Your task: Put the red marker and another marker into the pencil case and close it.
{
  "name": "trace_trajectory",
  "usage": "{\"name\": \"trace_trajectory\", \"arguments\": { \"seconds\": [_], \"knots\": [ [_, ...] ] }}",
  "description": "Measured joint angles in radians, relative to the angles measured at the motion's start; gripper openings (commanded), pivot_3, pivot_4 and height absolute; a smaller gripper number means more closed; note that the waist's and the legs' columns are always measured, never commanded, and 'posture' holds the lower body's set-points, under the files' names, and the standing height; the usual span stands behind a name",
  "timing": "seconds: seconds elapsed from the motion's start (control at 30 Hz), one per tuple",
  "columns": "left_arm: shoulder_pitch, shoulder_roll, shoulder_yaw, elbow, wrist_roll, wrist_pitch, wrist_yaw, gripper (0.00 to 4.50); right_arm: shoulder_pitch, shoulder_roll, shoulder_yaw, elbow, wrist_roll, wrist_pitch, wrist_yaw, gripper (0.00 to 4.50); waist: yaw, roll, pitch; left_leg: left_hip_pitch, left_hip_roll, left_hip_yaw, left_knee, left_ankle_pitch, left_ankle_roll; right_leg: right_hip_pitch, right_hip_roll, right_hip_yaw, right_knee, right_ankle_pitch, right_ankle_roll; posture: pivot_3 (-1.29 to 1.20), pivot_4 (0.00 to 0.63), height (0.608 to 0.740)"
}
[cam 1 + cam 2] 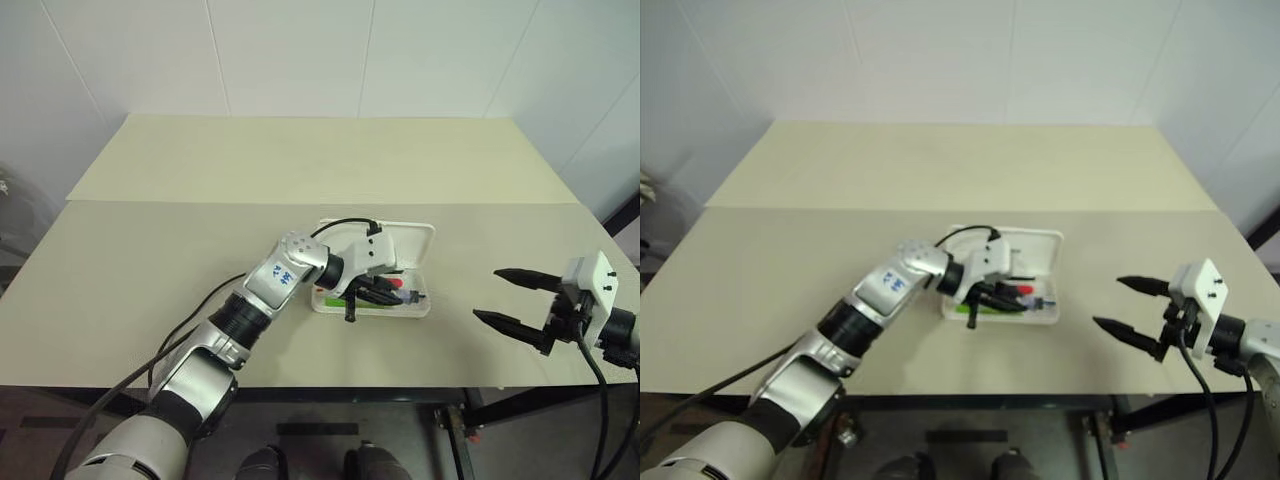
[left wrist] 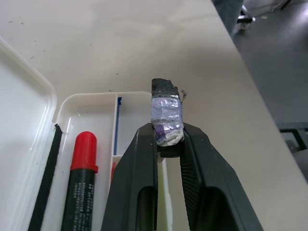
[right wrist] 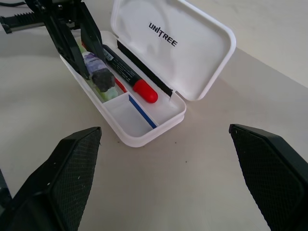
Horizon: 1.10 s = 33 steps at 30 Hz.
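The white pencil case [image 3: 192, 43] lies open at the table's middle, its lettered lid tilted back. Inside lies the red marker [image 3: 122, 72], a black barrel with a red end [image 2: 84, 144]. My left gripper [image 1: 365, 295] is over the case's near side, shut on a dark piece wrapped in purple-silver tape [image 3: 109, 94]. The piece's taped, dark end [image 2: 166, 115] sticks out past the fingertips. A separate green thing shows low in the near compartment [image 1: 345, 302]; whether it rests on the bottom I cannot tell. My right gripper [image 1: 510, 297] hangs open to the right of the case, holding nothing.
A thin red-and-blue stick [image 3: 142, 110] lies against the case's divider. The beige table [image 1: 150, 250] ends close behind my right gripper, with a dark floor below its front edge [image 2: 269, 72]. The left arm's cable [image 1: 345, 225] arcs over the lid.
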Motion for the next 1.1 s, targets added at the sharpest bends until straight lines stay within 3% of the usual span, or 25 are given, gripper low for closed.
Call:
{"name": "trace_trajectory", "arguments": {
  "seconds": [0.6,1.0,1.1],
  "knots": [
    [-0.068,-0.105,0.001,0.175,0.093,-0.069,0.041,0.31,0.012,0.012,-0.017,0.000,0.001,-0.022,-0.033,4.50,-0.001,0.000,0.000,0.000,0.000,0.000,0.000,-0.001,0.000,0.000,0.000,0.000,0.000,0.000,0.000,0.00,0.150,0.740],
    [-0.068,-0.117,0.004,0.196,0.112,-0.072,0.039,4.41,0.010,0.019,-0.011,0.005,-0.016,-0.026,-0.051,4.50,0.000,0.000,0.000,0.000,0.000,0.000,0.000,-0.001,0.000,0.000,0.000,0.000,0.000,0.000,0.000,0.00,0.150,0.740],
    [-0.068,-0.119,0.010,0.196,0.112,-0.071,0.039,4.47,0.005,0.019,-0.010,0.011,-0.020,-0.027,-0.051,4.50,-0.001,0.000,0.000,0.000,0.000,0.000,0.000,-0.001,0.000,0.000,0.000,0.000,0.000,0.000,0.000,0.00,0.150,0.740]
  ]
}}
